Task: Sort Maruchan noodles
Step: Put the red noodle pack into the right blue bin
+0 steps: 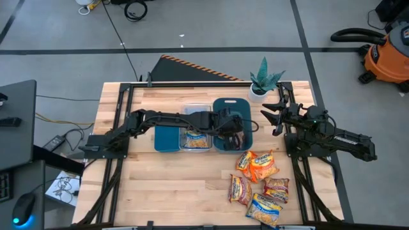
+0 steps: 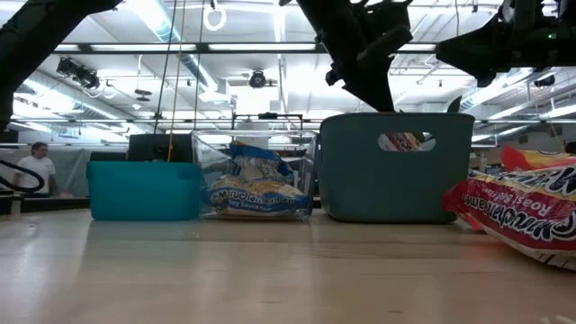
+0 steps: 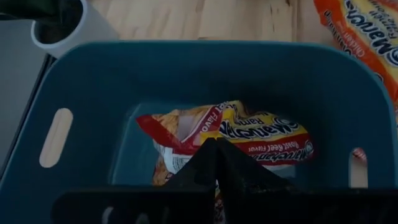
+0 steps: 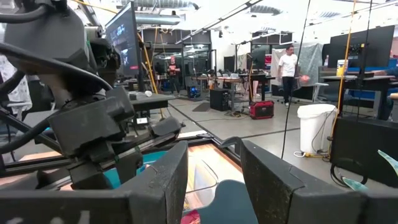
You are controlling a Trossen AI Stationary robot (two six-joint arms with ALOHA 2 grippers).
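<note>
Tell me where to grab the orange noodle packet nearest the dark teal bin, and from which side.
Come straight down from above with the jaws across the orange packet, pinching a crinkled short edge or a raised fold. It lies flat on the table, overlapping its neighbour, so a sideways approach probably finds nothing to bite. The left gripper, over the dark teal bin, is nearer than the right gripper beside the plant.

Three bins (image 1: 167,137) in row mid-table; loose packets (image 1: 259,182) right of them; plant (image 1: 262,82) behind.

A potted plant (image 1: 264,82) stands beside the dark teal bin (image 1: 231,105).
</note>
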